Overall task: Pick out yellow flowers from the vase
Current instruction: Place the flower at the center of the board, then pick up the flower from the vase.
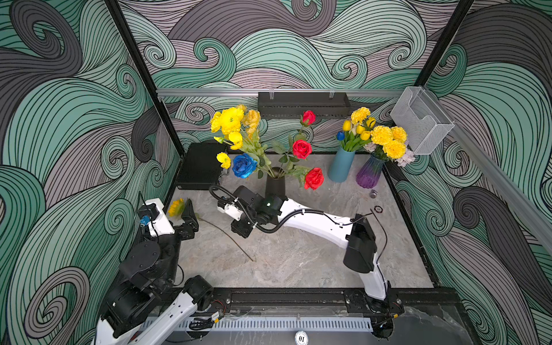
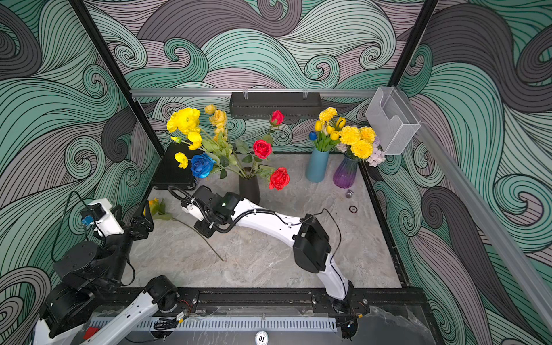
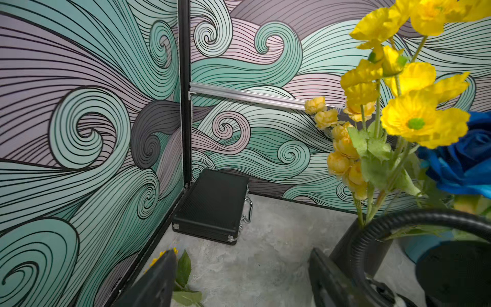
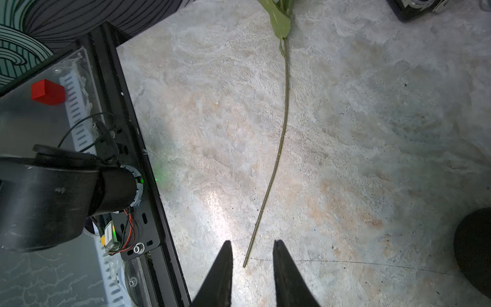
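Right wrist view, right hand (image 4: 252,268) slightly parted, flower stem (image 4: 282,138) tip lying on the table below the fingers (image 4: 223,265), left hand (image 3: 239,284) spread, empty.

Walled in by teal, grey and lilac wave-swirl panels (image 1: 68,119) on black posts (image 1: 142,71). Floored with a mottled grey stone-look surface (image 1: 298,263). Fitted with aluminium rail (image 1: 209,92), black rack (image 1: 303,104), wire-mesh holder (image 1: 421,119).

The grey marbled tabletop (image 1: 298,254) bore a matte black vase (image 1: 274,187), a teal vase (image 1: 340,168), a purple ribbed vase (image 1: 369,175), a black ribbed case (image 1: 200,167), a long-stemmed yellow flower (image 1: 175,207) lying flat, and seemingly a small dark disc (image 1: 378,209).
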Controlling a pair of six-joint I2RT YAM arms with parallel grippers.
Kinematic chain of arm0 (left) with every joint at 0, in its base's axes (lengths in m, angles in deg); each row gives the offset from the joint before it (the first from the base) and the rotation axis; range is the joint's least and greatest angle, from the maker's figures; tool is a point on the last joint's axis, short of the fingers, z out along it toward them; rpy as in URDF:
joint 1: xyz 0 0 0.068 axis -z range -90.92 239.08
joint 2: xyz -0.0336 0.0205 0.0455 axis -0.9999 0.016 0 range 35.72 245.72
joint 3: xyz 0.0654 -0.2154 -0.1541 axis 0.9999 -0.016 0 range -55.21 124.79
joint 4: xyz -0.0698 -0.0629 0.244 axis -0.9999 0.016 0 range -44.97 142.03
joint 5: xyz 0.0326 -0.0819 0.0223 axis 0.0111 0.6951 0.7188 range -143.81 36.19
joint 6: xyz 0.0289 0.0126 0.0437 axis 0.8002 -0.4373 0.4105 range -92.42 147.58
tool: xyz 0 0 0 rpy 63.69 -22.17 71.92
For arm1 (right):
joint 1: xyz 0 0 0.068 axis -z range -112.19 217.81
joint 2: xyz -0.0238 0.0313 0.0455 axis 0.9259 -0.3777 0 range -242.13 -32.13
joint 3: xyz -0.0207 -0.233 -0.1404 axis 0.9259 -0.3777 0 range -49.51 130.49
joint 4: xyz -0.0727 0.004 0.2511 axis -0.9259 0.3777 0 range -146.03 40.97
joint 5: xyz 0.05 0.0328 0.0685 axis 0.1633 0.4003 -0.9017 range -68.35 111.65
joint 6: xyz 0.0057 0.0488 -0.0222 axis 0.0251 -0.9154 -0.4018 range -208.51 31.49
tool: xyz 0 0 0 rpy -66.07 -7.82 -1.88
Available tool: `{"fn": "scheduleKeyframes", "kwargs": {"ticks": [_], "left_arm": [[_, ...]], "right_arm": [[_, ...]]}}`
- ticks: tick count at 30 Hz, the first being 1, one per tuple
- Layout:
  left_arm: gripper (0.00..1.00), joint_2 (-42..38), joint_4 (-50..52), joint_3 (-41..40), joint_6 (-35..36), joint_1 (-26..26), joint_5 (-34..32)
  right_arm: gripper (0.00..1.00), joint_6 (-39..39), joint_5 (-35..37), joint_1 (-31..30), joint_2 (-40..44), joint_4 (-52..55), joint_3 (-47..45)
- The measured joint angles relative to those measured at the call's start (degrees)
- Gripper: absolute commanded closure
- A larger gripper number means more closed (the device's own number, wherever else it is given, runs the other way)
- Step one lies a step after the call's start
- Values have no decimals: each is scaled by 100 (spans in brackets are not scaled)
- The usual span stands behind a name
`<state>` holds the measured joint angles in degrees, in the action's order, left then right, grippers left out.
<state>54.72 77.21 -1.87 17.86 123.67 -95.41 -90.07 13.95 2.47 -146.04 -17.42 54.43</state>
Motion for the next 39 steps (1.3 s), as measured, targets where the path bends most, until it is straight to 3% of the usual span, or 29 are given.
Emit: {"fn": "scheduleKeyframes", "kwargs": {"ticks": [6,11,16,21,32,36,39], "left_arm": [[24,385,-319,-177,-361,-55,483],[24,863,-675,-463,-822,-72,822],[23,1429,-837,-476,-1091,-72,1073],[22,1565,-1108,-673,-1193,-72,1141],[21,964,-1121,-1198,-1307,-79,898],[21,691,-1128,-1401,-1331,-79,767],[21,597,-1128,-1488,-1335,-79,708]], "right_arm": [[70,190,446,7,1165,-1008,-1941],[54,505,1123,11,2599,-2479,-3875],[44,750,1705,125,3606,-3735,-4824],[42,752,1825,319,3735,-4618,-4953],[38,861,1545,564,2767,-6144,-4769],[27,1088,1543,693,2479,-6640,-4599],[25,1268,1631,774,2350,-6985,-4478]]}}
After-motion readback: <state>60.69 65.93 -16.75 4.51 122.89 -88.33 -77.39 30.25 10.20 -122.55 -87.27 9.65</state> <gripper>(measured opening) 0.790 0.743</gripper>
